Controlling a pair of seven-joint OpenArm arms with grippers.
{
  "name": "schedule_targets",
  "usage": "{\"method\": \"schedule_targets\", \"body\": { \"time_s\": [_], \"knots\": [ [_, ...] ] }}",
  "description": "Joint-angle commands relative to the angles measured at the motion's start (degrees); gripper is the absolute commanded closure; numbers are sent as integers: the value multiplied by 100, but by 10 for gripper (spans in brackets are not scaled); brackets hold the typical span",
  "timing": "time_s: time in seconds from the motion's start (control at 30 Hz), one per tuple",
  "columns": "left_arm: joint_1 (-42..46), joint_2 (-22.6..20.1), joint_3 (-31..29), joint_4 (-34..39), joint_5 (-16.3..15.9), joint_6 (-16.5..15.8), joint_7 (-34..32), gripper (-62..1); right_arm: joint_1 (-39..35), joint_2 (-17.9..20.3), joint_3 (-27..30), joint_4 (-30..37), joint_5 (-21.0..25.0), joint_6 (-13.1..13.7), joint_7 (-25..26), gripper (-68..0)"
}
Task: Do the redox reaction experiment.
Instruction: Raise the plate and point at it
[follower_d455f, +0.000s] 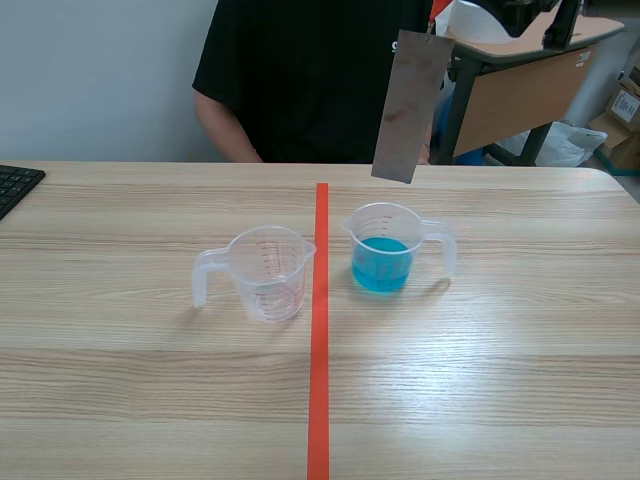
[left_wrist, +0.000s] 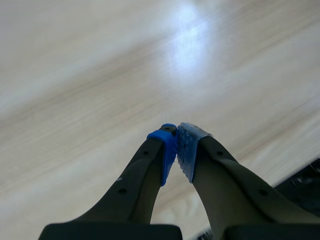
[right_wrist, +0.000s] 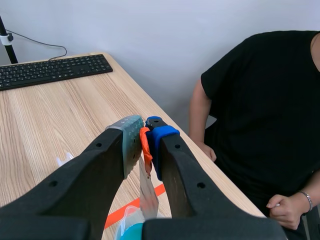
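Note:
A grey metal strip hangs upright in the air, its lower end just above and behind the clear cup of blue liquid. An empty clear measuring cup stands left of the orange-red tape line. In the right wrist view my right gripper is shut on the strip's orange tab, and the strip dangles below it over the blue cup. My left gripper is shut on nothing, close above bare wooden table; it does not show in the scene view.
A person in a black shirt sits across the table, one hand resting near its far edge. A black keyboard lies at the far left edge. Another desk stands behind at the right.

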Motion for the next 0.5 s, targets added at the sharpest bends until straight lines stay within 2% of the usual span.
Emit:
{"method": "schedule_targets", "body": {
  "time_s": [0.0, 0.13, 0.23, 0.37, 0.47],
  "knots": [
    [-339, -120, 179, 195, -28, -15, -133, -31, 144, 59, 92, 55, 85, 33, 96, -17],
    [-1198, -380, 697, 328, -24, -15, -225, -31, 142, 59, 92, 55, 85, 33, 94, -17],
    [-1987, -393, 1211, 393, -22, -11, -223, -31, 142, 59, 92, 55, 85, 33, 94, -17],
    [-3119, -278, 2090, 413, -20, 83, -186, -31, 142, 59, 92, 55, 85, 33, 96, -17],
    [-3866, -55, 2758, 413, 107, 334, -24, -31, 142, 59, 92, 55, 85, 33, 94, -17]
  ]
}}
